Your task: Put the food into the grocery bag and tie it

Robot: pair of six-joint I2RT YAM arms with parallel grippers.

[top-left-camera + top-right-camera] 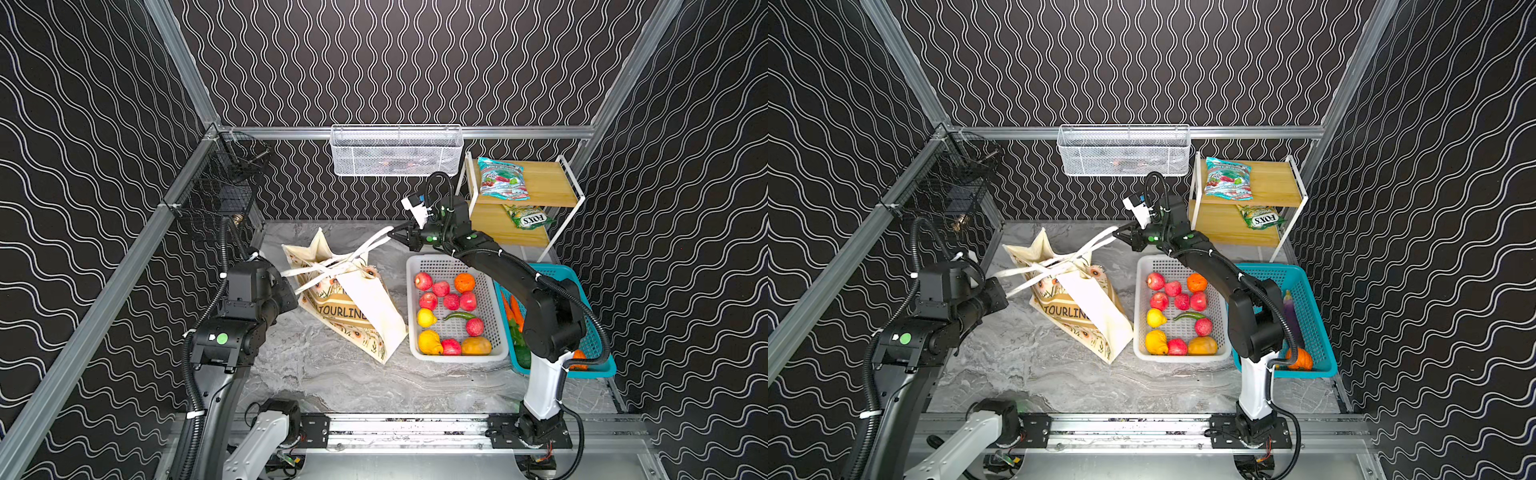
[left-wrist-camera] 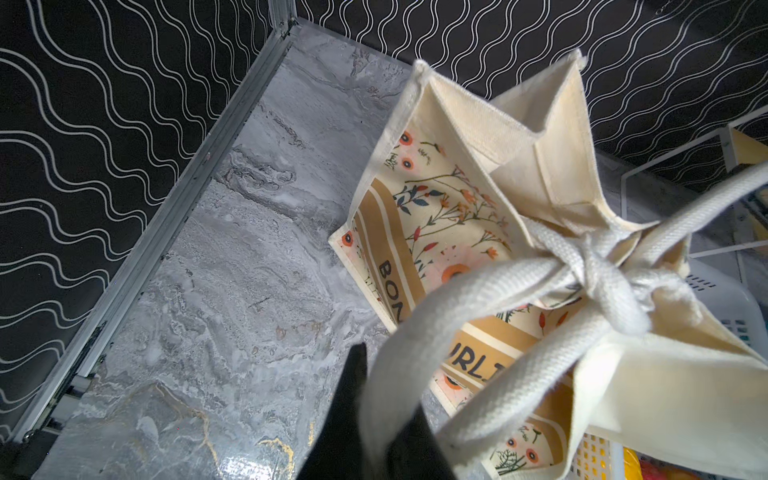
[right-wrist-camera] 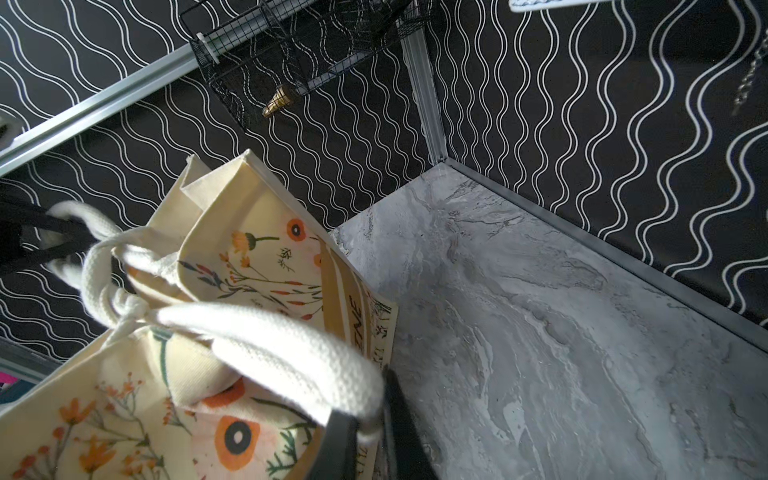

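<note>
Two hands clenched on bag straps (image 3: 270,332): left hand (image 1: 291,284) grasping one, right hand (image 1: 395,236) the other. Knot (image 2: 602,282) midway between hands. Grocery bag (image 1: 365,307) leaning on table (image 1: 332,374) beneath knot, just beside fruit basket (image 1: 411,328).

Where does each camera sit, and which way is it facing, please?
Both top views: high over the front rail, looking down toward the back wall; left arm and right arm show, left gripper and right gripper each shut on the grocery bag's handles.
Left wrist: on the left arm, looking along its dark fingers at the knot.
Right wrist: on the right arm, looking past its fingers over the bag toward the black wire basket.
Shared: both wrist views show the knot.
</note>
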